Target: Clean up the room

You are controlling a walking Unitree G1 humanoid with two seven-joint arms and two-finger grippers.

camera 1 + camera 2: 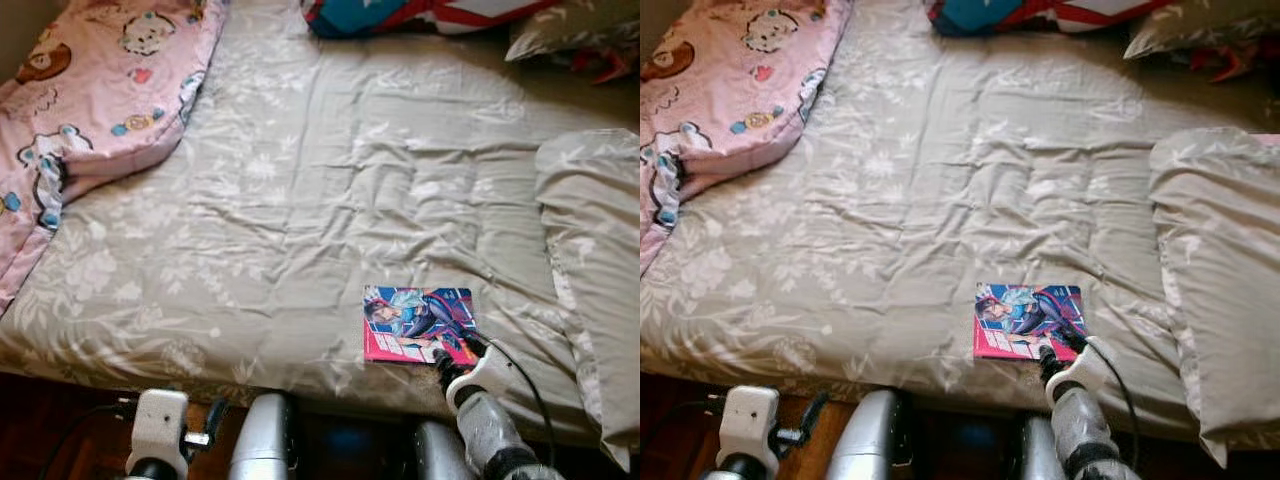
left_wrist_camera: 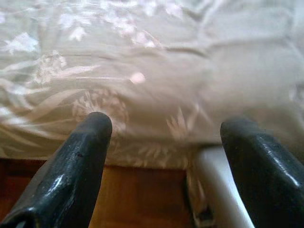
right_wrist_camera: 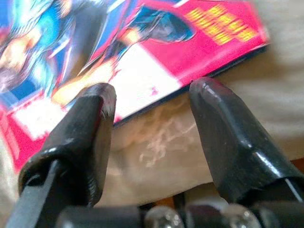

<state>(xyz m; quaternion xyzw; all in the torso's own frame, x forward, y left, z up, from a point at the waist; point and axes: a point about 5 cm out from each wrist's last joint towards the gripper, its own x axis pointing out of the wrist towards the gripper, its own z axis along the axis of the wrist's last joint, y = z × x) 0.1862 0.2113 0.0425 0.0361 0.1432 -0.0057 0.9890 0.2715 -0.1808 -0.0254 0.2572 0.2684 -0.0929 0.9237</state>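
Pink-covered, a comic book (image 1: 417, 324) was seen from the head views lying flat near the bed's (image 1: 300, 200) front edge, the right gripper (image 1: 458, 352) set at its near corner. From the right wrist view its fingers (image 3: 85, 137) were spread wide, holding nothing, the cover's edge just beyond them; a thin flat book could be pushed along the soft quilt rather than caught. From the left wrist view the left gripper (image 2: 164, 142) was held open at the bed's edge.

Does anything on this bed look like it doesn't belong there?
Yes: a bright pink comic book lies loose on the grey bedspread near the bed's front edge. The right gripper, open, is right at its near corner. The pink cartoon blanket is bunched at the left.
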